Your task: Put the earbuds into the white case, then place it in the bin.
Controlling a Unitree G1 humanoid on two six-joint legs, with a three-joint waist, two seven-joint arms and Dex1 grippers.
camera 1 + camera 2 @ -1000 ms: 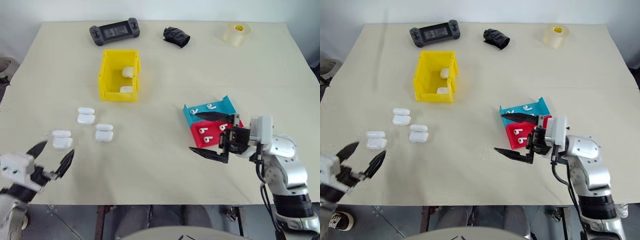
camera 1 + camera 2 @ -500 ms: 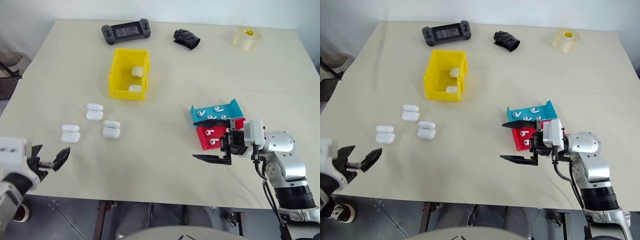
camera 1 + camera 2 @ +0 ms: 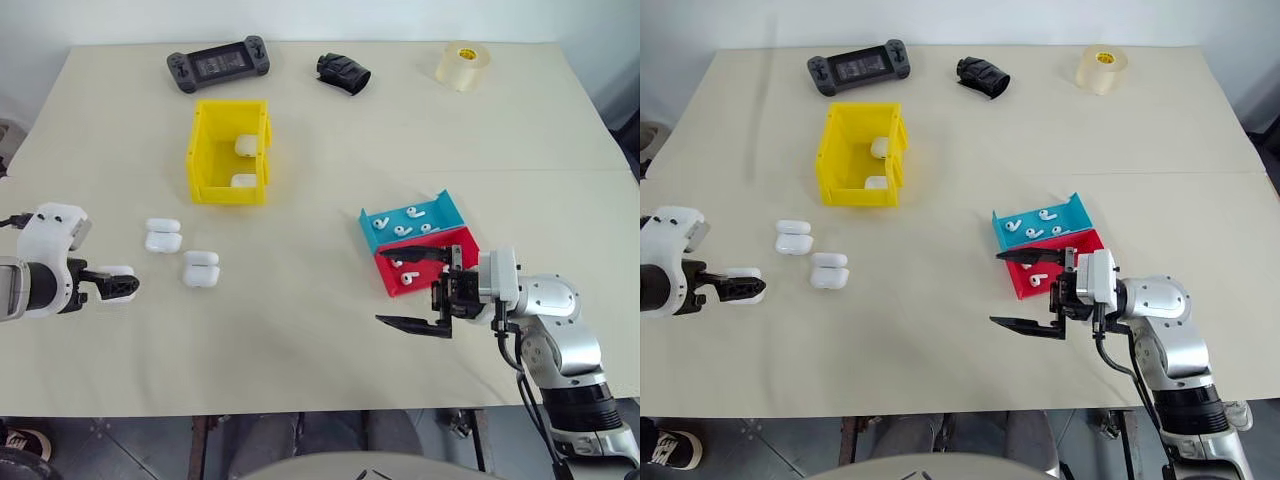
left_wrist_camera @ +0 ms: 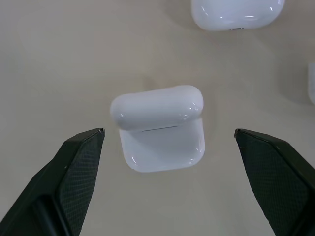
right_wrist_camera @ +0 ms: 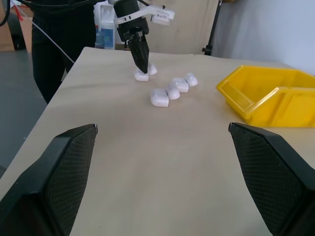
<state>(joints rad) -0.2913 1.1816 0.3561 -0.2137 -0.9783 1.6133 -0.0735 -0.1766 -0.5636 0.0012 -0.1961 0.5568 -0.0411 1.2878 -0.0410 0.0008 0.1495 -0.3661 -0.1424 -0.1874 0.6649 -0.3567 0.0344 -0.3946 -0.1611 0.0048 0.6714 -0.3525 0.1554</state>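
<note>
White case: glossy, lid open, near table's left edge — between left gripper's spread fingers.
Right gripper: open, empty.
Neighbours: two cases beside.

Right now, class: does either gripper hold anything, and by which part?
Nothing is held. The left gripper is open around a white case on the table; the right gripper is open and empty.
</note>
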